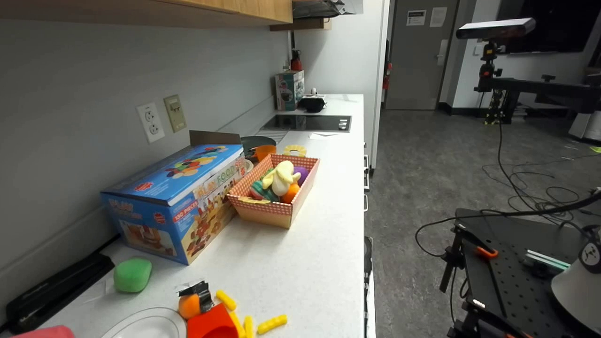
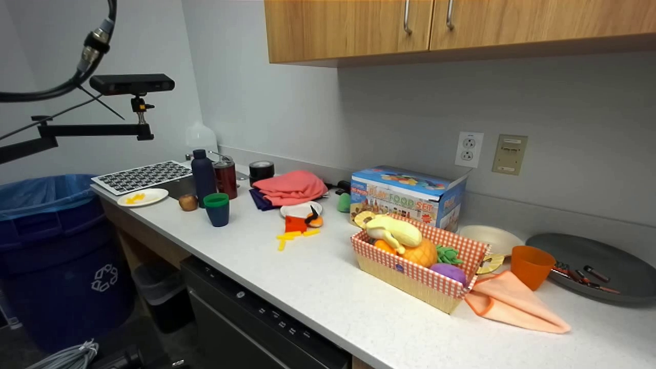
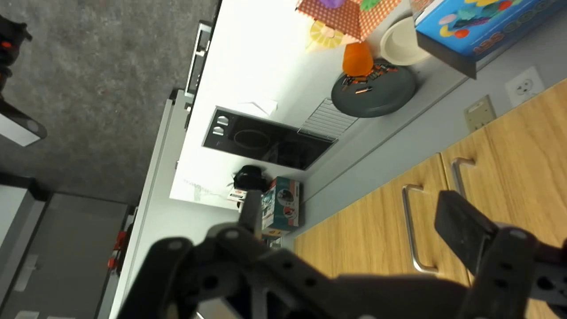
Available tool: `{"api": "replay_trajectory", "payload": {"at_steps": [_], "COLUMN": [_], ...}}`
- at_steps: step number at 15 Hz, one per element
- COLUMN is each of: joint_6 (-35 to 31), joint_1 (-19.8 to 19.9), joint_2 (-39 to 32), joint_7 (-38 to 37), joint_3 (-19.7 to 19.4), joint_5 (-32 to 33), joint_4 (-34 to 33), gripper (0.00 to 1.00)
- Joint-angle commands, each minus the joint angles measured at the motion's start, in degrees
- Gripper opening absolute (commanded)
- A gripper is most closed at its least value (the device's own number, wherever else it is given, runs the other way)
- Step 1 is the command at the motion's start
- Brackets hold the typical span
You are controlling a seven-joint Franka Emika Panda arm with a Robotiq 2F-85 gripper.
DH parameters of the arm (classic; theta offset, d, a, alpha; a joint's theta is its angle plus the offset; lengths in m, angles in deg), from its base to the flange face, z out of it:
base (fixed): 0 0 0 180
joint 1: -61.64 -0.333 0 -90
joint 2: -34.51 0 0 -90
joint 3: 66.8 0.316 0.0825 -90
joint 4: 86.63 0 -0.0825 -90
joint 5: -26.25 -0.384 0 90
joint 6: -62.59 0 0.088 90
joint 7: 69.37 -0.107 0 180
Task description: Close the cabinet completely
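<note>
Spread wide, the black two-fingered gripper [image 3: 352, 215] shows in my wrist view; whether it touches the light-brown wooden cabinet [image 3: 367, 235] on the right, with bent metal handles [image 3: 410, 228], I cannot tell. In both exterior views that cabinet hangs above the long white desk [image 2: 318, 277]; in an exterior view two doors [image 2: 538, 23], left and right, look flush.

In an exterior view, the cabinet [image 2: 487, 23] spans the upper right of the frame, above the table [image 2: 307, 277]. Right of centre on it, the basket [image 2: 405, 282], with toy food [image 2: 419, 253] in it, stands before the box [image 2: 400, 199]. To the basket's right come the cup [image 2: 531, 268] and then the dish [image 2: 615, 256], with the cloth [image 2: 512, 303] before the cup. At mid-left, the bottle [image 2: 204, 179] stands behind the beaker [image 2: 219, 212].
</note>
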Motion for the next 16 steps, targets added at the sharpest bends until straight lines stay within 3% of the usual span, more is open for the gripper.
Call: {"api": "replay_trajectory", "payload": {"at_steps": [1, 7, 16], "joint_6": [-0.4, 1.0, 1.1], "joint_1": [0.8, 1.8, 1.9], "joint_2": [3.3, 4.9, 5.0], "joint_7": [-1.6, -1.2, -1.3], "joint_3": [1.4, 4.1, 4.2], "joint_5": [-4.6, -4.6, -4.6], "joint_4": [-0.5, -0.7, -0.6], "gripper": [1.0, 1.0, 1.0]}}
